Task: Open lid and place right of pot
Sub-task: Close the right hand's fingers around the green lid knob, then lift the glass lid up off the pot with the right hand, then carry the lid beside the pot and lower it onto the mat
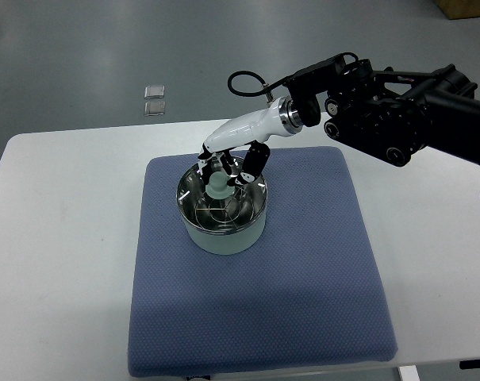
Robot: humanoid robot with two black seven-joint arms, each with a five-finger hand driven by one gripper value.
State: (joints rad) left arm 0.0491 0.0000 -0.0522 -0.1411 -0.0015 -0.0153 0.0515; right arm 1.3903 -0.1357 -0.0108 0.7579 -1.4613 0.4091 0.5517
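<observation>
Reaching in from the right, the right hand (228,168) pinches the pale knob (217,186) of the glass lid (221,200), ready to lift it off the round steel pot (222,226).

You're looking at a right arm (398,111) of bulky matte-black housings with round joint caps, a silver wrist collar, a thin black cable looped above it, and a glossy white right hand (228,163) (its fingers black-tipped with white marks).
</observation>
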